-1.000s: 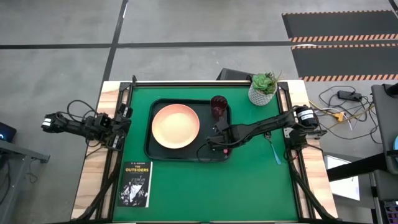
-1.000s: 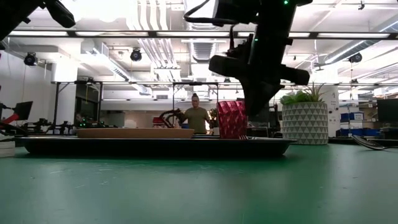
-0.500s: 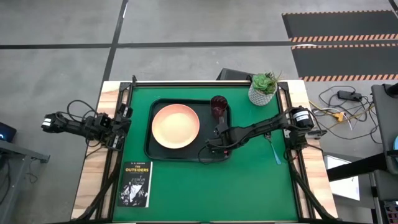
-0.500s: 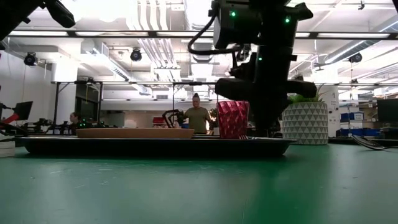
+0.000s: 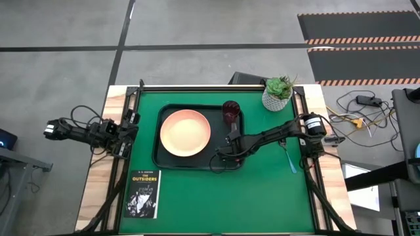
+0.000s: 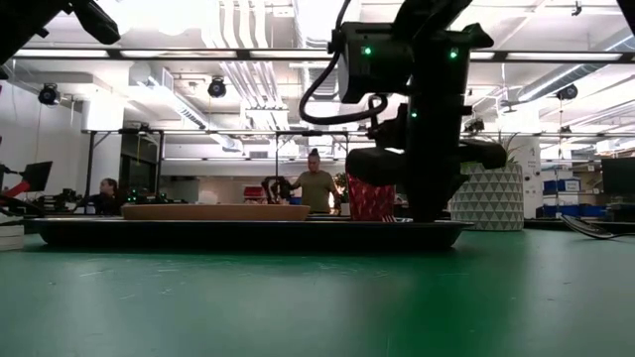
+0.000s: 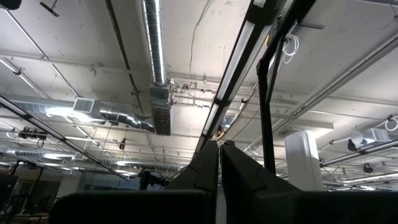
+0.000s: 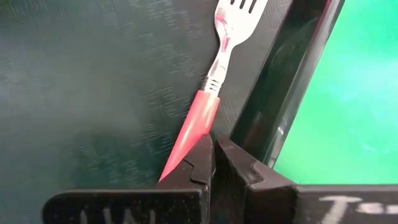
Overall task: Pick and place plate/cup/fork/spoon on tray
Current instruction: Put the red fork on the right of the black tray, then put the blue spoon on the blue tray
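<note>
**Fork lying inside the tray's right edge**

Here the right gripper [image 8: 213, 163] is shut and empty beside the fork's red handle, and the prongs rest low on the tray [image 5: 157, 134] floor beside the rim, just right of frame centre. The plate [image 5: 186, 133] and cup [image 5: 230, 110] already sit on the tray. The spoon [image 5: 289, 159] waits on the mat, far right. The left gripper [image 7: 219, 163], fingers together, idles at the left table edge.

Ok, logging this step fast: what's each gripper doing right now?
Left gripper: shut, empty, parked off the table's left edge.
Right gripper: shut, empty, beside the fork, low over the tray.
</note>
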